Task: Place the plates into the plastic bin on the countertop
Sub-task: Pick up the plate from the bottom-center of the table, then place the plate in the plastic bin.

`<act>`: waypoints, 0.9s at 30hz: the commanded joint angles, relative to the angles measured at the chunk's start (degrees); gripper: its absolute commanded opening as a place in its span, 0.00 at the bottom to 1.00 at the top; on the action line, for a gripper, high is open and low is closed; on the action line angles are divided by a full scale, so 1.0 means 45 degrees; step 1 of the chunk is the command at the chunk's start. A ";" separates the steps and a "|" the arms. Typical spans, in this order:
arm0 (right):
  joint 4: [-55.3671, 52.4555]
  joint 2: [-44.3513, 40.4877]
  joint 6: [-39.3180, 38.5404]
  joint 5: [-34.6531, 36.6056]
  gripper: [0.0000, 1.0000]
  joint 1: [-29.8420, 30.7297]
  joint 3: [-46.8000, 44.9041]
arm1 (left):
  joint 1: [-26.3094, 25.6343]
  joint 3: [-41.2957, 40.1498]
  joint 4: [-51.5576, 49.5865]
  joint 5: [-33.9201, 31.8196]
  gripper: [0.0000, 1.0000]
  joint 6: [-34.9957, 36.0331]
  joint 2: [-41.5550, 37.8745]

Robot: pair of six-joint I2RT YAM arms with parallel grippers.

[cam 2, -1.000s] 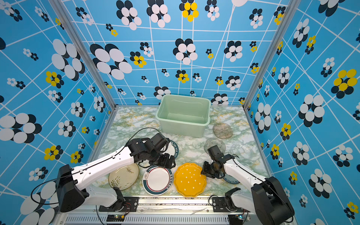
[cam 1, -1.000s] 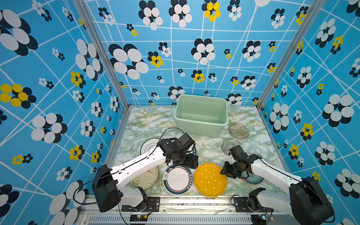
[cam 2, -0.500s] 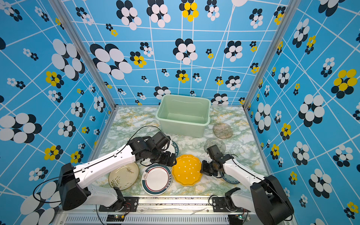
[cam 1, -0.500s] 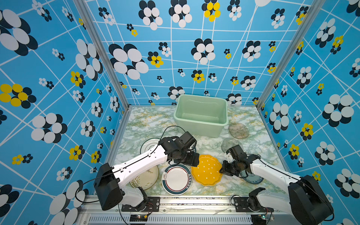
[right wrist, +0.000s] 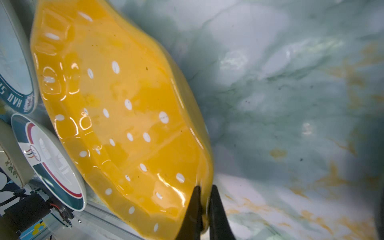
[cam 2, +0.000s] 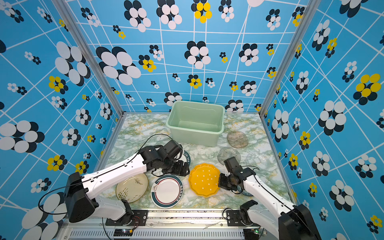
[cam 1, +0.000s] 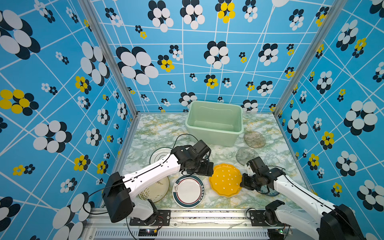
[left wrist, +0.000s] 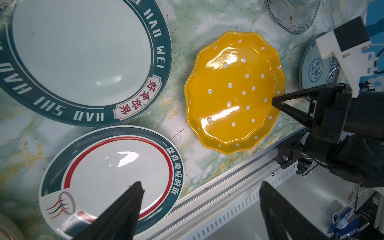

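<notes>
My right gripper (right wrist: 204, 189) is shut on the rim of the yellow scalloped dotted plate (cam 1: 225, 179), which hangs tilted just above the countertop (cam 1: 158, 133) near the front. In both top views my left gripper (cam 1: 204, 169) hovers open and holds nothing, close to the yellow plate's left edge. It is above a white plate with a dark lettered rim (left wrist: 83, 52) and beside a red-ringed white plate (cam 1: 188, 191). The mint-green plastic bin (cam 1: 212, 137) stands at the back with nothing visible inside.
A cream plate (cam 1: 155, 190) lies under my left arm and another white plate (cam 1: 160, 154) is behind it. A blue-white plate (left wrist: 318, 68) sits under my right arm. Clear glass plates (cam 1: 254, 139) lie to the right of the bin. The aluminium frame (left wrist: 228, 187) edges the front.
My right gripper has closed on the yellow plate's rim, raised it off the countertop and tilted it, carrying it slightly toward the back. The left arm has barely moved.
</notes>
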 commanded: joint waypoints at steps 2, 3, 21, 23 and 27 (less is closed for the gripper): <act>-0.0565 -0.0615 0.0186 -0.0607 0.00 -0.0027 0.0274 | 0.0114 -0.0024 0.0693 0.0424 0.88 -0.0768 0.0243; -0.0588 -0.0725 0.0226 -0.0739 0.00 -0.0033 0.0289 | 0.0127 -0.0077 0.0775 0.0468 0.88 -0.0870 0.0302; -0.1423 -0.1792 0.0805 -0.1474 0.00 -0.0060 0.2117 | 0.0898 -0.1104 0.2203 0.2122 0.85 -0.1457 0.1336; -0.1462 -0.1868 0.0916 -0.1605 0.00 -0.0047 0.2415 | 0.0938 -0.1086 0.2337 0.2296 0.84 -0.1472 0.1479; -0.1604 -0.1950 0.1026 -0.1906 0.00 -0.0049 0.3112 | 0.1045 -0.0988 0.2639 0.2653 0.82 -0.1508 0.1773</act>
